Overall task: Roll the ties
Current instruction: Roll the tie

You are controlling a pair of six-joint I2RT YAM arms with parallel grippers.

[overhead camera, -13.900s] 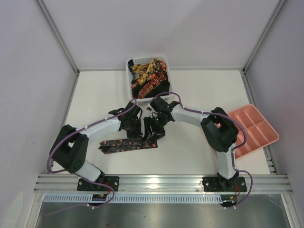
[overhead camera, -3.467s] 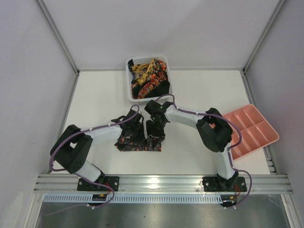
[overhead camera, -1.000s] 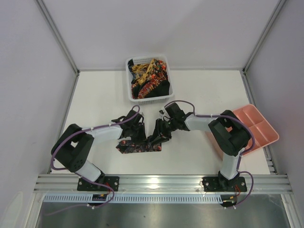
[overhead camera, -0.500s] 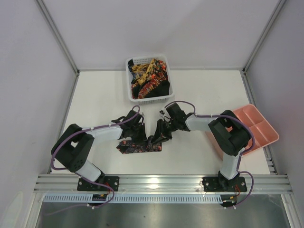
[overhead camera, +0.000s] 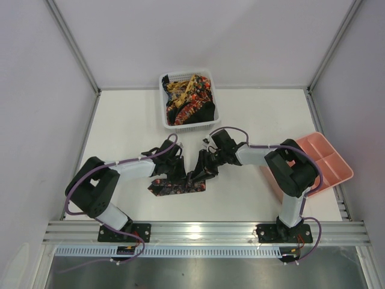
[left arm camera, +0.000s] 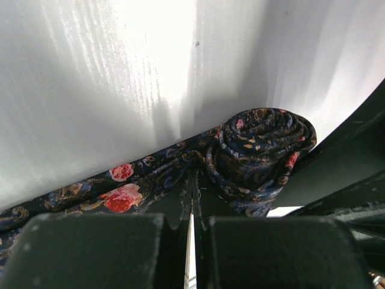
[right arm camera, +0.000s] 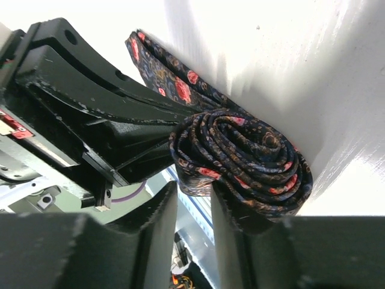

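White bench (overhead camera: 120,120), from above: one dark floral fabric necktie (overhead camera: 174,186) lies mid-frame between both arms, part rolled, its tail flat. More patterned ties (overhead camera: 186,99) wait in the white plastic mesh basket (overhead camera: 165,114), upper centre.

Left wrist: left gripper (left arm camera: 194,180) together, roll (left arm camera: 261,147) just beyond, right of centre.

Right wrist: right gripper (right arm camera: 192,198) slightly apart at the roll's lower edge. Pinching it? Cannot tell.

The tie (overhead camera: 171,188) is lying on the table (overhead camera: 120,120) near its front middle, its rolled end (overhead camera: 197,178) sitting at the right, between the left gripper (overhead camera: 179,173) and the right gripper (overhead camera: 203,171). Behind it, at the table's far edge, the basket (overhead camera: 162,111) is holding more ties (overhead camera: 187,99). The tray (overhead camera: 314,149) is resting at the right edge, well apart.
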